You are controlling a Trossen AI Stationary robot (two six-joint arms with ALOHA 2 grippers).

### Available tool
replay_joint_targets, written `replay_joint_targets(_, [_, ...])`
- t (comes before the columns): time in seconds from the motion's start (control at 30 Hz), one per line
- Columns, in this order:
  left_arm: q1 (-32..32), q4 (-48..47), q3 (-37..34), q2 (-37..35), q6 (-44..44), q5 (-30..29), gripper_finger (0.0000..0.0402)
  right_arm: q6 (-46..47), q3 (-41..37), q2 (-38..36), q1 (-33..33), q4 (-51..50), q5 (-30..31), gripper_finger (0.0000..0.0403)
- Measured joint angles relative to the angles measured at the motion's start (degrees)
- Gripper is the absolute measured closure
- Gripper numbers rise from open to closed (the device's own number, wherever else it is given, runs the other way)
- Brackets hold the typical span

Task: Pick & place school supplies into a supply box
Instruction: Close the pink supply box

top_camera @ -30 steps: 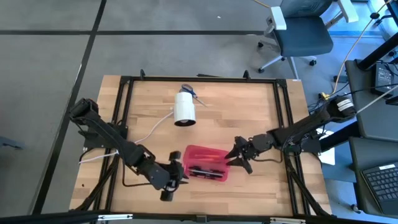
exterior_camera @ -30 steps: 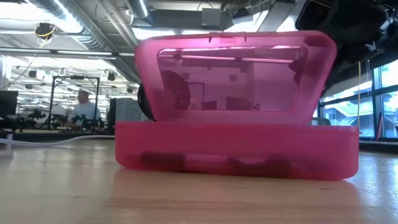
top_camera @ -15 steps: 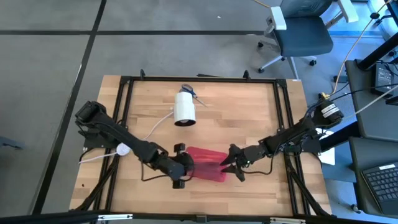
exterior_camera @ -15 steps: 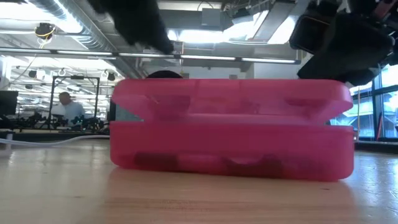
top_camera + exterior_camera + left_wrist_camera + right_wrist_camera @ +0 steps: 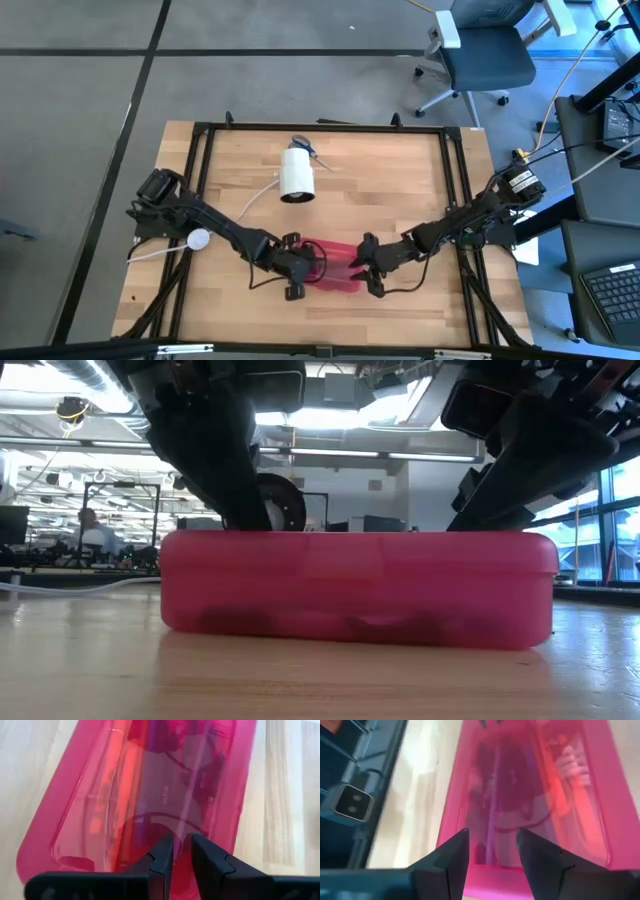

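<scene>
The supply box, a translucent pink case, lies flat on the table with its lid down. School supplies show through the lid as dark and orange pens lying lengthwise inside; they also show in the right wrist view. My left gripper is over the box's left end, its fingers nearly together. My right gripper is over the right end, with a clear gap between its fingers. My left gripper comes slanting down from the table's left, and its shut fingers meet the top of the lid near the box's left end. The box lies flat on the table. My right gripper slants down from the table's right, its open fingers reaching the lid's top near the right end. I cannot tell whether both fingers touch it.
A white cylinder with a white cable lies toward the table's far side. A black frame borders the tabletop. An office chair stands beyond the far edge. A person sits far off in the room.
The box's lid has swung down from upright to flat on the base. My left gripper has moved right and my right gripper left, both ending over the lid. The box has shifted slightly on the table.
</scene>
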Motion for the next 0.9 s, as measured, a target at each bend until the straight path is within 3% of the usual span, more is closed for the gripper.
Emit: replay_joint_targets(0.9, [-0.3, 0.3, -0.1, 0.3, 0.0, -1.1, 0.0354, 0.6, 1.0, 0.0, 0.0, -3.2, 1.6, 0.0231])
